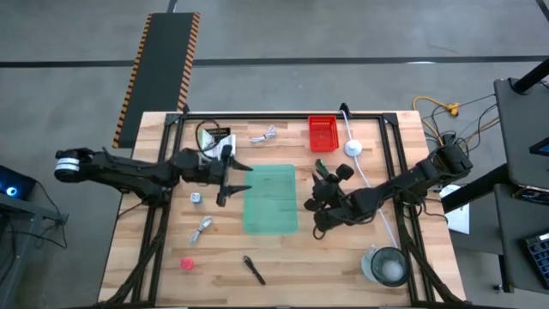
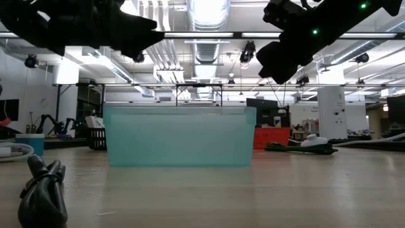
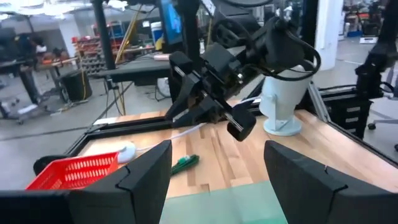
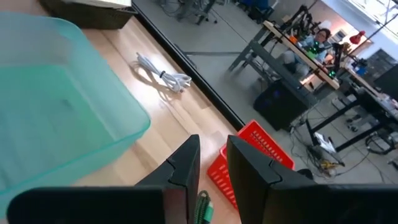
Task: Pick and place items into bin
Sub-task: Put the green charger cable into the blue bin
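Observation:
A translucent green bin [image 1: 270, 199] stands at the table's middle. My left gripper [image 1: 233, 176] hovers open, pointing level, at the bin's left edge, nothing between its fingers [image 3: 146, 174]. My right gripper [image 1: 326, 184] hangs just right of the bin, its fingers [image 4: 186, 165] a narrow gap apart with nothing between them. A green marker [image 3: 185, 163] lies on the table below it. A white coiled cable [image 1: 263, 135] lies at the far side, and another [image 1: 202, 228] at the near left. A pink blob [image 1: 187, 263], a black bundled cable [image 1: 254, 269] and a small silvery piece [image 1: 196, 196] lie on the wood.
A red basket [image 1: 322, 133] stands at the far side right of the bin, with a white round object [image 1: 353, 148] and its cord beside it. A white lamp [image 1: 386, 264] sits at the near right. A packet on a dark item [image 1: 214, 137] lies at the far left.

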Robot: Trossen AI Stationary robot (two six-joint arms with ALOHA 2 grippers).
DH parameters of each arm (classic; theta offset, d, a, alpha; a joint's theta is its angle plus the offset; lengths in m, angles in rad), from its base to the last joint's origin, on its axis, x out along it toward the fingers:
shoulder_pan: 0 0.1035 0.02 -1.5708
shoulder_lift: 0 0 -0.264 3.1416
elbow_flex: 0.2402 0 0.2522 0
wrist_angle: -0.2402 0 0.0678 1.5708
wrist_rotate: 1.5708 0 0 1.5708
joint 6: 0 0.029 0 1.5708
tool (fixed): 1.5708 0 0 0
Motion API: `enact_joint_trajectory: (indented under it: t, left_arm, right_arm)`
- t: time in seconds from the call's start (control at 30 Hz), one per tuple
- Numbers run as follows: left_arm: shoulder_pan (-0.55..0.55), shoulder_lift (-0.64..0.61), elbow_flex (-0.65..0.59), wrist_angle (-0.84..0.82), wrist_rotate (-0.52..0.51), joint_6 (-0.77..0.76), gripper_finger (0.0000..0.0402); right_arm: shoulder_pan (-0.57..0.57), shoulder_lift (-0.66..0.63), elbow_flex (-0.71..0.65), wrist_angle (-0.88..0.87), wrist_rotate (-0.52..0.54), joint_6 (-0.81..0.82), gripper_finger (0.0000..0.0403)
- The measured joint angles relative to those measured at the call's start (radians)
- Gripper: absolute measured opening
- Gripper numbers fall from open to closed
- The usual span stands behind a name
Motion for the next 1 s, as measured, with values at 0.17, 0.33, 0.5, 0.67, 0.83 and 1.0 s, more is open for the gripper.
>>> enact_joint_trajectory:
  t: [0.17, 0.33, 0.5, 0.67, 0.83, 1.0]
  left_arm:
    - [-0.005, 0.000, -0.029, 0.013, 0.001, -0.003, 0.0238]
    - [-0.004, -0.004, -0.030, 0.010, -0.001, -0.009, 0.0238]
    - [-0.004, -0.013, -0.021, 0.010, -0.001, -0.009, 0.0238]
    - [-0.004, -0.014, -0.017, 0.011, -0.001, -0.009, 0.0238]
    - [-0.004, -0.014, -0.021, 0.010, -0.001, -0.009, 0.0238]
    - [-0.004, -0.013, -0.032, 0.009, -0.001, -0.009, 0.0238]
  right_arm:
    - [0.017, 0.000, -0.004, 0.001, -0.002, -0.028, 0.0068]
    - [0.019, 0.000, -0.005, 0.010, -0.173, -0.035, 0.0068]
    - [0.017, 0.000, -0.013, 0.126, -0.444, -0.167, 0.0068]
    - [0.017, 0.000, -0.040, 0.364, -0.948, -0.528, 0.0068]
    - [0.018, -0.001, -0.046, 0.566, -1.332, -0.763, 0.0068]
    - [-0.003, -0.023, -0.057, 0.592, -1.253, -0.801, 0.0068]
